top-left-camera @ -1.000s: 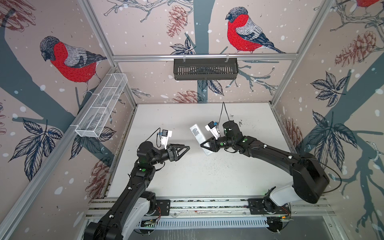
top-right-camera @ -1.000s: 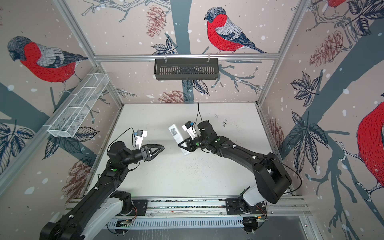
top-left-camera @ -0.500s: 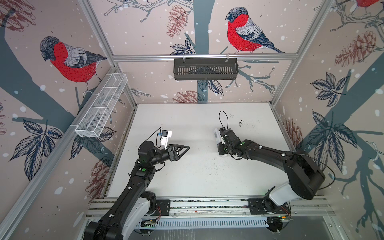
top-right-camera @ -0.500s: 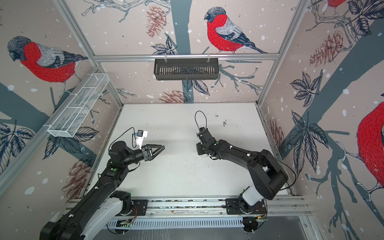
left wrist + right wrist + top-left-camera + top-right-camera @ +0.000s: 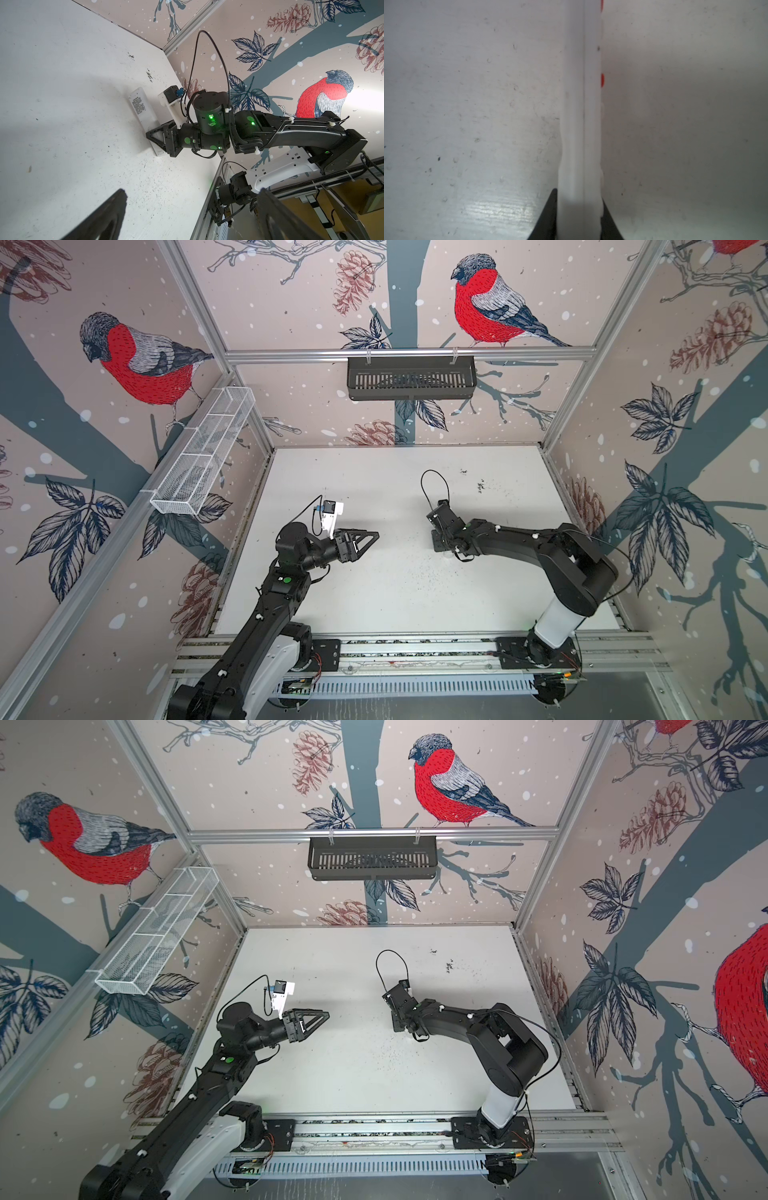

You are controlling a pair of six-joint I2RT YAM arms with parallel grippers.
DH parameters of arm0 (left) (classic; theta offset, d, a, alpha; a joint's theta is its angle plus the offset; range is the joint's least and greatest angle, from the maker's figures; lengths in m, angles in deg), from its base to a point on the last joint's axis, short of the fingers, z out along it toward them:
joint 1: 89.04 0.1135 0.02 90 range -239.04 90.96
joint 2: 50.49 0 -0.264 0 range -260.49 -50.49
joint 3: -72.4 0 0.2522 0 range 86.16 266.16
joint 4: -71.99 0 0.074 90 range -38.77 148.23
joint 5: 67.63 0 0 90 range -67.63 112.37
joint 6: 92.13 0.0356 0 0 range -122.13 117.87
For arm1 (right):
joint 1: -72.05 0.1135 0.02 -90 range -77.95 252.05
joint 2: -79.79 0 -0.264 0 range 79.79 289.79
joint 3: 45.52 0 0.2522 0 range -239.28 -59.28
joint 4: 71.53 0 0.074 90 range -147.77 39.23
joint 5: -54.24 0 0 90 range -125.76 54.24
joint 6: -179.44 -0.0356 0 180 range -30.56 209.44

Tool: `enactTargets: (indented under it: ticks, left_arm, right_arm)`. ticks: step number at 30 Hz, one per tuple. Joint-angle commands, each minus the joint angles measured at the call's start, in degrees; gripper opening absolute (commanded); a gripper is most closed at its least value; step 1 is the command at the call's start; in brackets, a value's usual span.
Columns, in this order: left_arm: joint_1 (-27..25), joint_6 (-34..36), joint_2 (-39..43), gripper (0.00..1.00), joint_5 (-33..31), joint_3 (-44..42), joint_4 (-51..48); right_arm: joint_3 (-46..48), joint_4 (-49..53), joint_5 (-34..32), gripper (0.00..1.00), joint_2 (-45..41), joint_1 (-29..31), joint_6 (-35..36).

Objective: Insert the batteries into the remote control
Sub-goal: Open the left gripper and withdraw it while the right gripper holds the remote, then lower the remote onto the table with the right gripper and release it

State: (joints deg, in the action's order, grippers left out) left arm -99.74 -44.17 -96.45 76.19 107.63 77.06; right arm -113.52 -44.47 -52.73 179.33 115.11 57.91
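My right gripper (image 5: 579,224) is shut on the remote control (image 5: 580,124), a long white slab seen edge-on with red buttons along one side. In the left wrist view the remote control (image 5: 139,106) is down at the white table, its printed back showing, with the right gripper (image 5: 151,135) clamped near one end. In both top views the right gripper (image 5: 440,545) (image 5: 400,1025) points down and hides the remote. My left gripper (image 5: 365,539) (image 5: 318,1017) (image 5: 191,218) hovers open and empty left of centre. The batteries are out of view.
A black slatted basket (image 5: 411,377) hangs on the back wall. A white wire basket (image 5: 203,456) hangs on the left wall. An aluminium rail (image 5: 415,651) carrying both arm bases runs along the front edge. Dark specks (image 5: 480,487) mark the table.
The right wrist has turned downward and carried the remote from a raised, face-showing pose down to the table. The left arm has stayed still.
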Motion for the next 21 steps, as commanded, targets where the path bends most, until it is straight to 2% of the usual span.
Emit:
enactTargets:
  ticks: [1, 12, 21]
  left_arm:
    - [0.01, 0.73, 0.12, 0.97, 0.07, 0.50, 0.59]
    - [0.01, 0.72, 0.16, 0.97, 0.06, 0.50, 0.59]
    - [0.03, 0.72, 0.20, 0.97, 0.12, 0.51, 0.51]
  right_arm:
    - [-0.93, 1.59, -1.48, 0.25, 1.61, 0.59, -1.95]
    - [-2.89, 2.59, -2.65, 0.44, 2.32, 2.18, -2.32]
    - [-3.85, 2.61, -1.84, 0.55, 1.87, 2.55, -1.58]
